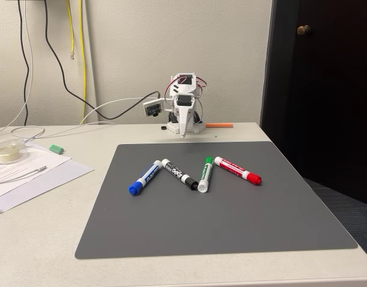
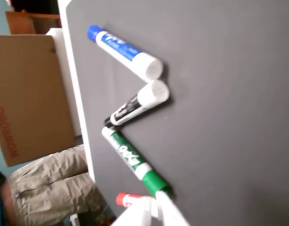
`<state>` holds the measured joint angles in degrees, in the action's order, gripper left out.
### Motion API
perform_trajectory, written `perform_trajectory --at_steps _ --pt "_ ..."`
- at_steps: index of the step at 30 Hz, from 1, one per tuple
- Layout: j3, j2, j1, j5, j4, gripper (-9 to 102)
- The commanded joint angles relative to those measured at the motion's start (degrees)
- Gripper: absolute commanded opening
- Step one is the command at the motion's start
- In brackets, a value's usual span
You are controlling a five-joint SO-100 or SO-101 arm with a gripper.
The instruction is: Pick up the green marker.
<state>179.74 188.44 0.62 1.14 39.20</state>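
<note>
The green marker (image 1: 205,173) lies on the grey mat (image 1: 231,221), green cap pointing away toward the arm, between a black marker (image 1: 179,173) and a red marker (image 1: 237,170). A blue marker (image 1: 145,177) lies furthest left. My gripper (image 1: 182,133) hangs folded at the arm's base behind the mat, well clear of the markers, fingers together and empty. In the wrist view the green marker (image 2: 132,160) runs diagonally, its cap just above my gripper (image 2: 156,207) at the bottom edge; the black marker (image 2: 135,106) and blue marker (image 2: 123,49) sit above it.
Sheets of paper (image 1: 33,173), a tape roll (image 1: 6,150) and a small stubby green piece (image 1: 56,148) lie left of the mat. An orange stick (image 1: 219,125) lies by the arm's base. A cardboard box (image 2: 26,94) and a person's trousers (image 2: 45,188) are beyond the table edge.
</note>
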Motion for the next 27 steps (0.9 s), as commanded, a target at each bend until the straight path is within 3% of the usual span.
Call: perform_trajectory --at_steps 1,6,10,16,27 --pt "-1.5 0.4 1.0 0.6 -2.5 0" --pt "-2.1 -1.5 1.5 -1.2 -8.0 4" --pt "-11.3 -22.3 1.1 -1.8 -15.6 4" --pt "-46.8 -57.1 0.1 -10.1 -3.0 3" --pt "-70.4 -80.9 0.4 -19.4 -6.4 0"
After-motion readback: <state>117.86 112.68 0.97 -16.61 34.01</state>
